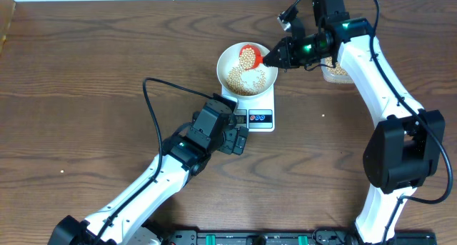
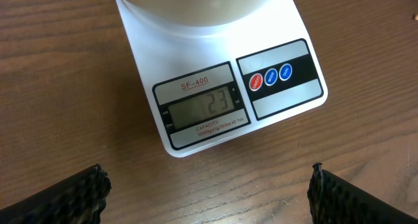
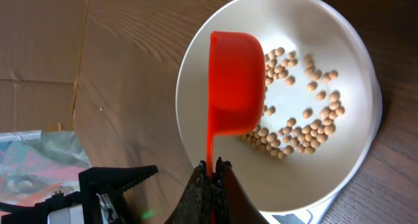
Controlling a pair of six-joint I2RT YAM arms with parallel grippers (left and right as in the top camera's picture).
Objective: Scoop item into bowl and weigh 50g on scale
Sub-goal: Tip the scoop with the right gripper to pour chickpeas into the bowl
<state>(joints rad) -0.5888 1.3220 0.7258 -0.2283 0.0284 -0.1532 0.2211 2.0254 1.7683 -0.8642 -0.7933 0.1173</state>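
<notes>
The white bowl stands on the white scale and holds a layer of pale-tan beans. My right gripper is shut on the thin handle of a red scoop and holds it over the bowl with beans in it. In the right wrist view the scoop hangs open side up over the bowl and the beans, with my fingers clamped on its handle. My left gripper is open and empty in front of the scale, whose display reads 23.
A clear plastic tub of beans stands right of the scale, mostly hidden behind my right arm. Flattened cardboard and a foil-like sheet lie beyond the bowl in the right wrist view. A black cable loops over the left arm.
</notes>
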